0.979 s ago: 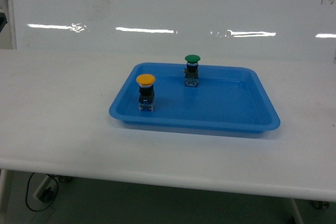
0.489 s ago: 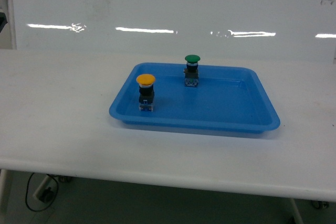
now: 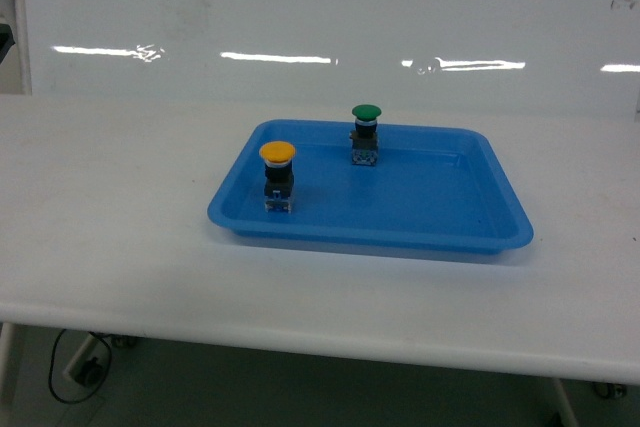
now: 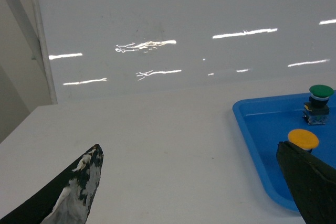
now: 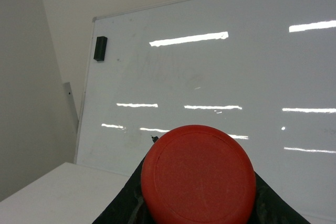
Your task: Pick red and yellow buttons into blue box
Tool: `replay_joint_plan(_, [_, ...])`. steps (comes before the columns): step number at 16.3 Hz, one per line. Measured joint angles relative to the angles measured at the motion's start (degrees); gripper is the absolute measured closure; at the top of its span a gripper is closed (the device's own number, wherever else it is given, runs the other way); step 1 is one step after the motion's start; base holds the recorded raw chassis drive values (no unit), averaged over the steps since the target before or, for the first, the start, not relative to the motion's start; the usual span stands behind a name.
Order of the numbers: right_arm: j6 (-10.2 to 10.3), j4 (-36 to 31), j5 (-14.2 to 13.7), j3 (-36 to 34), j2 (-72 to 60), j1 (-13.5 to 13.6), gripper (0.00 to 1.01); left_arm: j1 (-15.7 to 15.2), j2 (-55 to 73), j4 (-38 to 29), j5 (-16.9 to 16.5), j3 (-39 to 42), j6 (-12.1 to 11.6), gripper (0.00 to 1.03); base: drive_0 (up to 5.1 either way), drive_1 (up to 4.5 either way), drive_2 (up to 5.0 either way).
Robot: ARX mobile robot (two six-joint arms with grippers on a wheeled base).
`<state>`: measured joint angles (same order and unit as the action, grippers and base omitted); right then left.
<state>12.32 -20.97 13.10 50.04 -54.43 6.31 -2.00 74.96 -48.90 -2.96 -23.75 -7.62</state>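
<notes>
Red button in your right claw, yellow one in the tray

Your right gripper [image 5: 197, 211] clamps the red button [image 5: 198, 174], body hidden. The yellow button [image 3: 278, 176] stands upright near the blue box's [image 3: 470, 237] left edge; left gripper [image 4: 194, 182] gapes wide, holding nothing.

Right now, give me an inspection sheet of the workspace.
Surface: white table, blue box resting on it.
Job's things: yellow button upright in the box near its left wall; red button fills the right wrist view, not in the box.
Clutter: green button upright at the box's far wall.
Hands: left hand open over the table left of the box, empty; right hand appears shut on the red button, fingers show beside the cap.
Cables: black cord under the table.
Surroundings: whiteboard behind, eraser on it.
</notes>
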Motion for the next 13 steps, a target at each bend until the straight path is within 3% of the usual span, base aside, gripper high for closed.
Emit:
replay_joint_plan(5, [0.15, 0.17, 0.0, -0.13, -0.24, 0.0, 0.73, 5.31, 8.11, 4.83, -0.81, -13.25, -1.64, 0.05, 0.0, 0.0, 0.0])
replay_joint_plan(10, [0.15, 0.2, 0.0, -0.13, -0.22, 0.0, 0.73, 8.35, 15.52, 9.16, -1.07, -22.51, -1.33, 0.05, 0.0, 0.0, 0.0])
replay_joint_plan(12, [0.15, 0.2, 0.0, -0.13, -0.22, 0.0, 0.73, 11.93, 27.58, 13.66, -1.16, -34.97, -1.97, 0.05, 0.0, 0.0, 0.0])
replay_joint_plan(13, [0.17, 0.2, 0.0, -0.13, -0.22, 0.0, 0.73, 12.17, 29.4, 14.84, -1.11, -37.24, -1.9, 0.05, 0.0, 0.0, 0.0])
